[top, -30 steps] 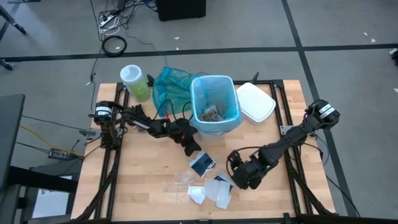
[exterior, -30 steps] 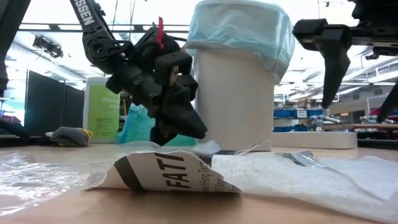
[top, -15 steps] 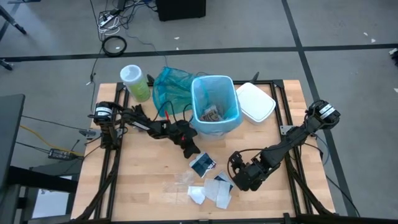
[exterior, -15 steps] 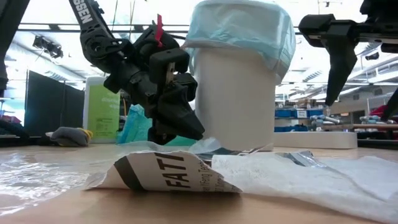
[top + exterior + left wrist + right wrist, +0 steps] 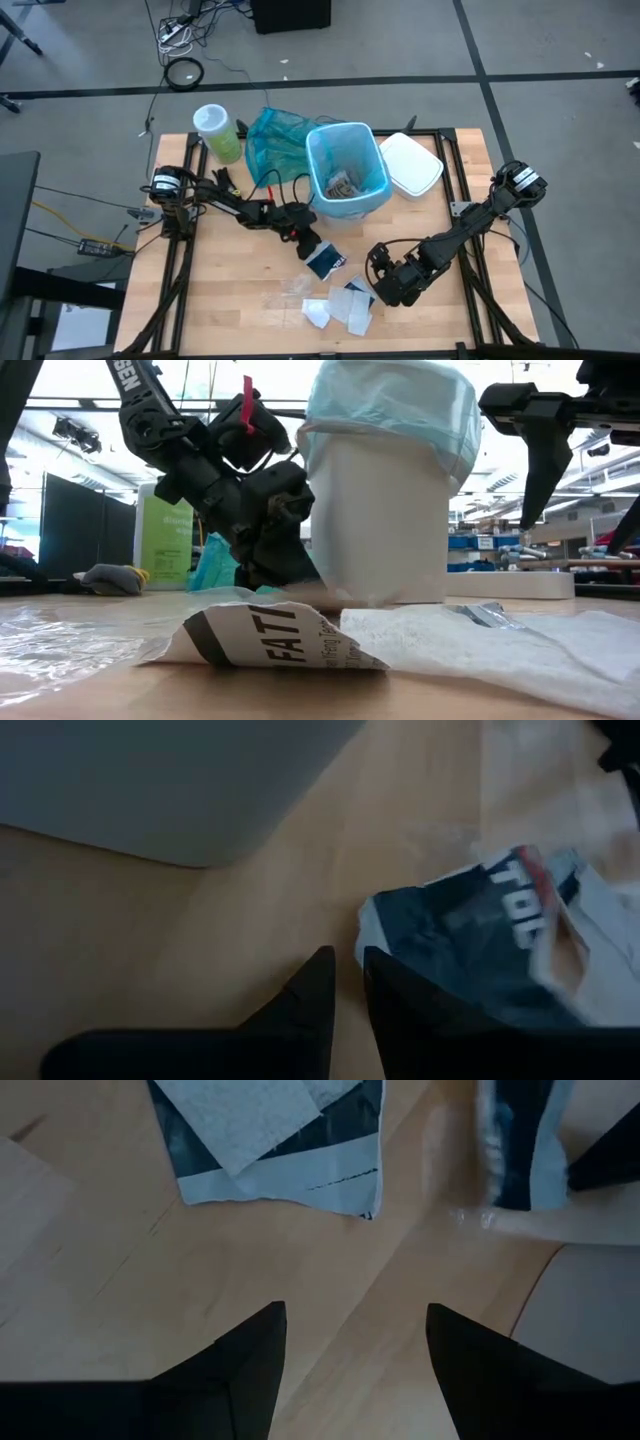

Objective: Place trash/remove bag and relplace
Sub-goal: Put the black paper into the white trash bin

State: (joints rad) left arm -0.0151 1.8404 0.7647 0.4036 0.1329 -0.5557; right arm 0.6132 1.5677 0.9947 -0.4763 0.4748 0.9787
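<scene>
Some trash already inside the white bin, at 12 o'clock on the table, with the sky-blue bag lining it and folded over the rim. Several scraps not yet collected, spread at 6 o'clock: dark packet, white paper and clear plastic. Judged as an early stage: loading unfinished, liner neither lifted out nor replaced. Left gripper low over the table just at 6 o'clock of the bin, fingers drawn almost together with nothing seen between them, tips just beside the dark packet. Right gripper at 4 o'clock, near the paper scraps, fingers spread wide and empty over bare wood. Around the bin: teal-green bag at 11 o'clock, touching it; green container farther toward 10 o'clock; white lid at 1 o'clock, just beside it. Possible hindrances, as a judgement: flat scraps lying flush on the wood and overlapping one another, hard to pinch singly; teal-green bag crowding the bin on the left arm's side during liner removal.
</scene>
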